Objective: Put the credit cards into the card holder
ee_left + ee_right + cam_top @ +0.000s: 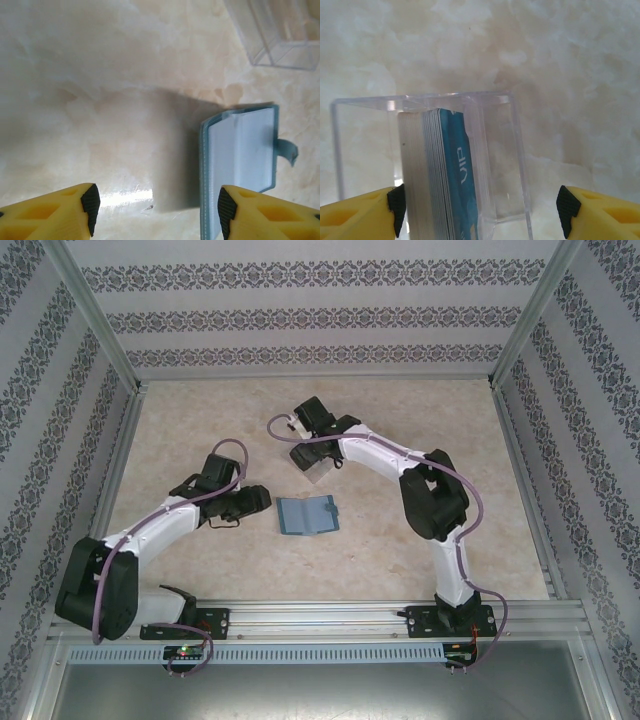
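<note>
Teal-blue folding card holder (306, 515) lies open on marbled beige table (400, 560), pale lining up.
Thin whitish and blue plastic credit cards (442, 175) stand edgewise in clear plastic stand (505, 165) at its 12 o'clock, right gripper (480, 215) spread around them; left gripper (155, 210) released, at 9 o'clock.

Top cam sat high behind both arm bases, looking down and forward over the whole table (200, 420). Left wrist cam was low over the tabletop, looking past its yellow fingers (50, 212) at the card holder (240, 155) and a corner of the clear stand (280, 30). Right wrist cam was closer still, on the stand and the credit cards (445, 175). All three views shared the stand. Top and left wrist shared the holder.
</note>
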Robot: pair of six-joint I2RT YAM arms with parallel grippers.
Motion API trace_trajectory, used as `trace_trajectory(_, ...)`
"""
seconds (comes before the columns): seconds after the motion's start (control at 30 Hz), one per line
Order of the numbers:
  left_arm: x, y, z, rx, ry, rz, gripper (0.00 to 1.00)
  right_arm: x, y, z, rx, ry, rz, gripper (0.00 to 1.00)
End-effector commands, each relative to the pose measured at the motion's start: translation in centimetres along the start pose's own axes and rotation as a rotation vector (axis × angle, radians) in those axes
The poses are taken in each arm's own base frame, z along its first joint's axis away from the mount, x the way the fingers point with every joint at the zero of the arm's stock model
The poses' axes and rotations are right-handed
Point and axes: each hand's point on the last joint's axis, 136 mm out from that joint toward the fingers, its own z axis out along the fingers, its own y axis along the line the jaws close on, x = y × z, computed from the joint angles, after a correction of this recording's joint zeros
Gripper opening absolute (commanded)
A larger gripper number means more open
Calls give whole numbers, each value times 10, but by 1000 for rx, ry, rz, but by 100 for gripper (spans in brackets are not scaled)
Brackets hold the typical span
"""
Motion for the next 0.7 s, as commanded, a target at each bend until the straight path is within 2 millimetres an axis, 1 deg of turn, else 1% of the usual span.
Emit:
trace_trajectory(0.0, 4, 10, -8, -9, 7, -55, 67, 5, -8, 4, 31, 42, -14, 81)
trace_trajectory(0.17, 1, 12, -13, -11, -13, -53, 67, 3, -13, 5, 57, 33, -2, 79)
trace_trajectory(0.23, 1, 12, -13, -12, -14, -50, 67, 2, -17, 7, 80, 33, -4, 77)
trace_trajectory(0.3, 1, 12, -14, -18, -13, -49, 67, 3, -29, 9, 155, 38, 4, 72)
trace_trajectory(0.4, 2, 16, -13, -22, -25, -51, 67, 0, -45, 5, 254, 36, 28, 67)
trace_trajectory(0.47, 3, 16, -13, -28, -18, -48, 67, -3, -50, -1, 280, 22, 59, 64)
trace_trajectory(0.57, 3, 17, -14, -36, -22, -43, 67, -3, -53, -4, 300, 11, 98, 59)
trace_trajectory(0.67, 1, 18, -12, -35, -26, -44, 67, 4, -60, -6, 346, 36, 142, 53)
